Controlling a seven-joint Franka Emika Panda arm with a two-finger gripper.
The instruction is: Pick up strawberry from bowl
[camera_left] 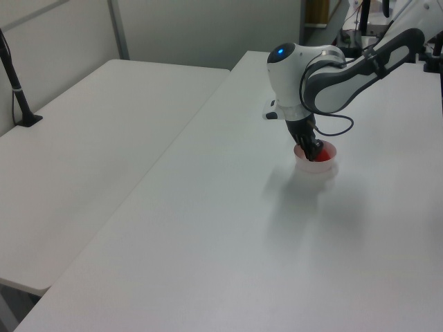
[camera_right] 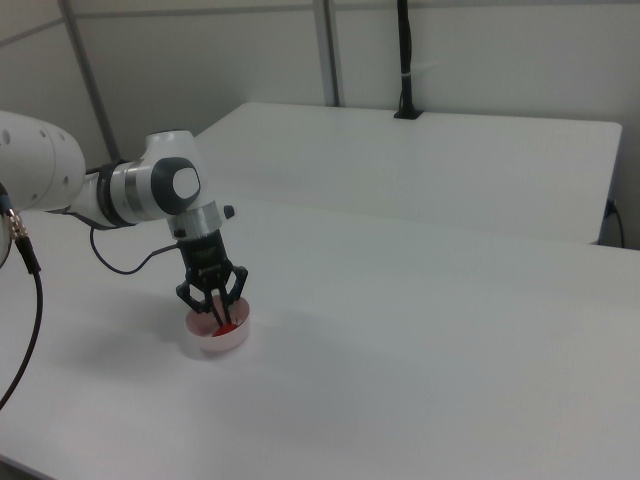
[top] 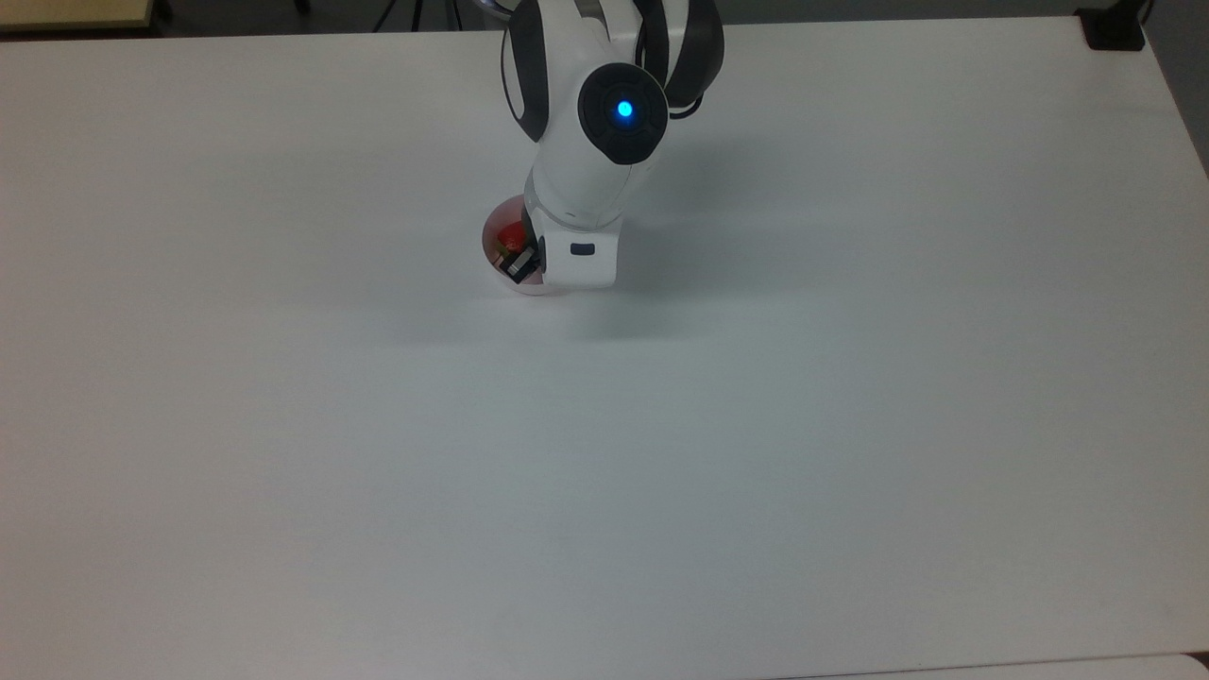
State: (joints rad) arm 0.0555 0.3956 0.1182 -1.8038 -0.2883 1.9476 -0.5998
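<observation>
End effector (camera_right: pixel 221 318) lowered into small round pale pink plastic bowl (camera_right: pixel 238 337) on white desk (camera_right: pixel 420 330), fingers nearly closed beside small glossy red strawberry (camera_right: pixel 228 325).

Translucent plastic bowl (camera_right: pixel 216 338), glossy strawberry (top: pixel 511 235), smooth matt white table (top: pixel 661 453).

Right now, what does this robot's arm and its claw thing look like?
The arm is smooth, rounded white segments with dark grey joint bands. A round dark cap carries a glowing blue light. A thin black cable loops beside the wrist. The gripper is small and black, with two slim fingers.
</observation>
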